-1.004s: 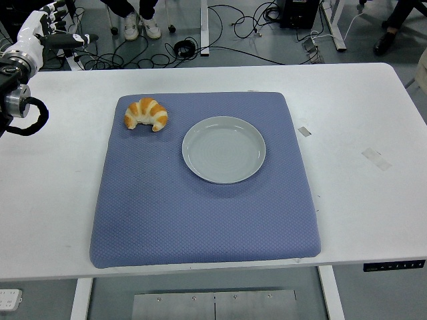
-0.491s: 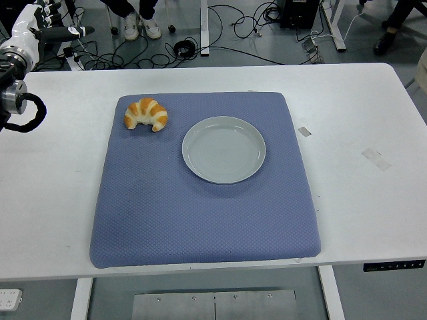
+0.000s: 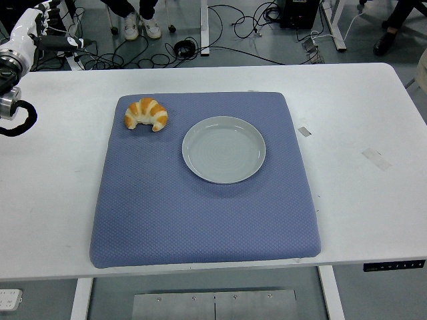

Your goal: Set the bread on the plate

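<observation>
Golden bread (image 3: pixel 146 114) (mat corner) beside plate (image 3: pixel 224 149).

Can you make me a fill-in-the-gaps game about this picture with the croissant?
1. The croissant lies on the blue ____.
2. The plate holds ____.
3. The croissant sits to the ____ of the plate in the picture.
4. The robot's left hand is at the picture's top ____ corner, far from the croissant.

Missing words: mat; nothing; left; left
</observation>
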You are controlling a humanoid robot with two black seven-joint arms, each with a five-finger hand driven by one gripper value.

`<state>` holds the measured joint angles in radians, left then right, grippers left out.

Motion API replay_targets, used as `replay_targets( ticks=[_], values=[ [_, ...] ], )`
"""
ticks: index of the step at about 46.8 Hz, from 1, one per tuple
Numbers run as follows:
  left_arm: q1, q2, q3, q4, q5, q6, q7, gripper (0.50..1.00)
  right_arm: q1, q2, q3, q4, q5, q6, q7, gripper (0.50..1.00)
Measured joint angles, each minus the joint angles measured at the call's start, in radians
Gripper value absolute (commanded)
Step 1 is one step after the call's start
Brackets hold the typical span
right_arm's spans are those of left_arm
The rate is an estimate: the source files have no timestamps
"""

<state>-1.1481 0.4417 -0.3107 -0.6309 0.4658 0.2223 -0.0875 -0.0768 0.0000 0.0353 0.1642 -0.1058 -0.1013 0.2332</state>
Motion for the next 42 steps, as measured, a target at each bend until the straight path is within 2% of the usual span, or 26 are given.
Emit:
replay_targets(
  ticks=[15, 22, 28, 34, 42],
  values=[
    [-0.032, -0.018, 0.132, -0.009, 0.039, 0.002, 0.047, 0.961, 0.0, 0.0, 0.0, 0.0, 0.0, 0.0, 0.0, 1.0],
    [-0.035, -0.016, 0.135, -0.088, 0.129, 0.002, 0.068, 0.961, 0.0, 0.0, 0.0, 0.0, 0.0, 0.0, 0.0, 1.0],
    [-0.037, -0.017, 0.134, -0.155, 0.185, 0.004, 0.125, 0.961, 0.0, 0.0, 0.0, 0.0, 0.0, 0.0, 0.0, 1.0],
    [-0.037, -0.018, 0.134, -0.218, 0.274, 0.011, 0.155, 0.961, 0.0, 0.0, 0.0, 0.0, 0.0, 0.0, 0.0, 1.0],
    [-0.033, -0.017, 0.134, -0.23, 0.339, 0.016, 0.176, 0.961, 0.0, 0.0, 0.0, 0.0, 0.0, 0.0, 0.0, 1.0]
  ],
)
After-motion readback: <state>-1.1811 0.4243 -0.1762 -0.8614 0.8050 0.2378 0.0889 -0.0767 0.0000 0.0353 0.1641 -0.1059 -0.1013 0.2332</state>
